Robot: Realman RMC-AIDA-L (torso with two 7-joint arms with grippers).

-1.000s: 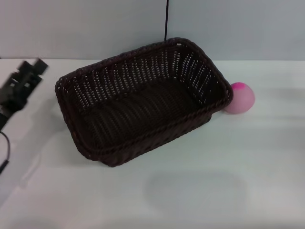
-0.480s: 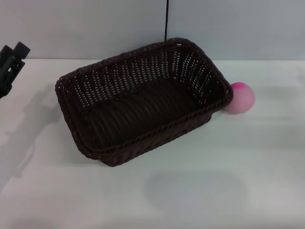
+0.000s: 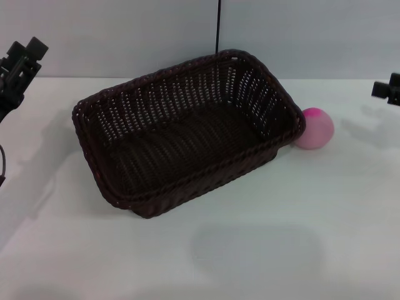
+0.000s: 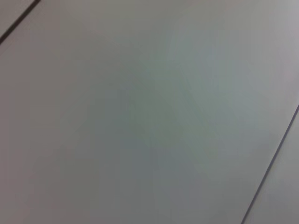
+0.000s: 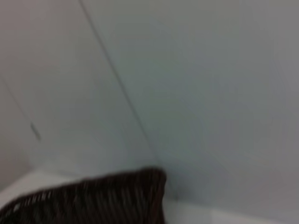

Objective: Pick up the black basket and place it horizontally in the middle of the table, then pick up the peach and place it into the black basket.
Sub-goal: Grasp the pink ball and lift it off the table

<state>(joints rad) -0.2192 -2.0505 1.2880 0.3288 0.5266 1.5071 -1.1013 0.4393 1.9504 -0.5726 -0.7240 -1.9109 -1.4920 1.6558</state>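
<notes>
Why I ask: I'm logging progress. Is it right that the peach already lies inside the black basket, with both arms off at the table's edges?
Not quite. The head view shows the peach on the table, outside the black basket, against its right end. The basket is empty. The left gripper and right gripper are indeed at the edges.

My black basket sits skewed mid-table, its inside open from above. The peach touches the basket's right end wall, so that side blocks a low approach; the peach's top and far right side lie open. Bare table spreads in front of the basket.
</notes>
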